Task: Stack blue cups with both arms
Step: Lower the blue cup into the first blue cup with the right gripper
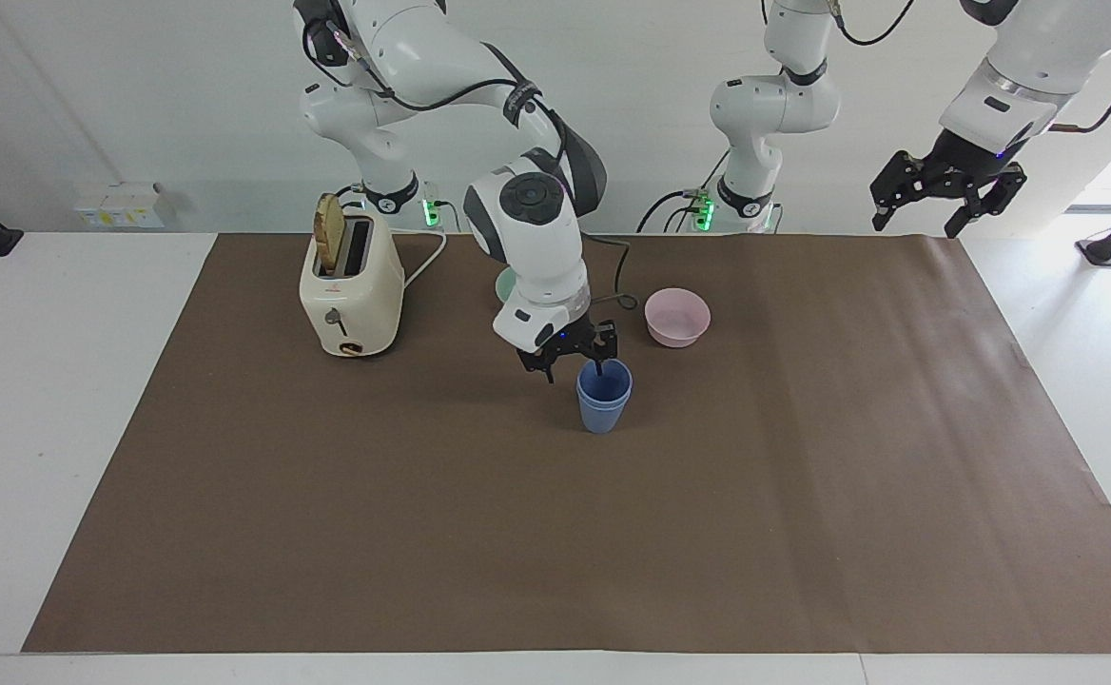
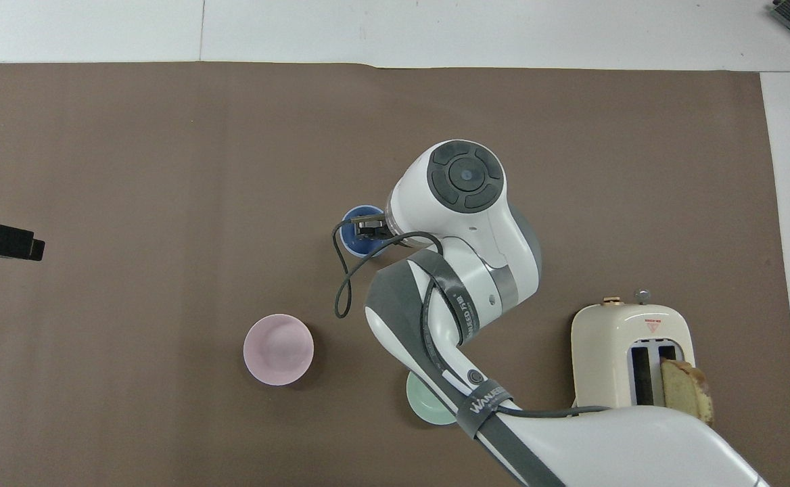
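The two blue cups (image 1: 603, 396) stand nested, one inside the other, upright on the brown mat near the table's middle. In the overhead view the blue cups (image 2: 362, 233) show partly under the right wrist. My right gripper (image 1: 575, 365) is open just above the stack. One finger hangs over the cup mouth and the other stands off the rim toward the toaster. It holds nothing. My left gripper (image 1: 917, 221) is open and empty, raised over the mat's edge at the left arm's end, where that arm waits. It also shows in the overhead view (image 2: 1, 239).
A pink bowl (image 1: 676, 317) sits beside the cups, nearer the robots. A mint-green bowl (image 1: 504, 283) lies partly hidden by the right arm. A cream toaster (image 1: 351, 290) with a bread slice stands toward the right arm's end. A black cable loops between cups and pink bowl.
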You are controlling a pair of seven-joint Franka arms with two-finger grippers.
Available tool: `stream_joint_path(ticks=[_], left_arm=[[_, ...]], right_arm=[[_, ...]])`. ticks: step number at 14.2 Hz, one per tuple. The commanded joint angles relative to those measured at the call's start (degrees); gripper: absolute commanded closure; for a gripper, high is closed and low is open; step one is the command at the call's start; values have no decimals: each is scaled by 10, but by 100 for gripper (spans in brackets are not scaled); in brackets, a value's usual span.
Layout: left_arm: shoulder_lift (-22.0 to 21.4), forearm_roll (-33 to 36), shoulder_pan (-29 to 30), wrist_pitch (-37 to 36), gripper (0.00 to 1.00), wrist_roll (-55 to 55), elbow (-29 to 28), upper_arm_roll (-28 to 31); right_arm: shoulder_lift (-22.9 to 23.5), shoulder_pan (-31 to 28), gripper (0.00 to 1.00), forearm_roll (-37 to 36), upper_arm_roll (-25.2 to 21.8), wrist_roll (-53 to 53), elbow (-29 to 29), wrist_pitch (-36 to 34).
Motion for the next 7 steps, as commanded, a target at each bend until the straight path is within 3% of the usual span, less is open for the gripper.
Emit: stream_joint_path(ticks=[1,4,7], left_arm=[[-9,-5,5,4,0,-3,-9,-2],[-9,-5,5,4,0,-3,-9,-1],[-9,-5,5,4,0,-3,-9,-2]], right_arm=[[-1,-8,0,-6,0,5,3,-1],[-17,-25,0,-35,-4,2,8,-22],[-36,-61,0,-56,-4,-34,36,-95]])
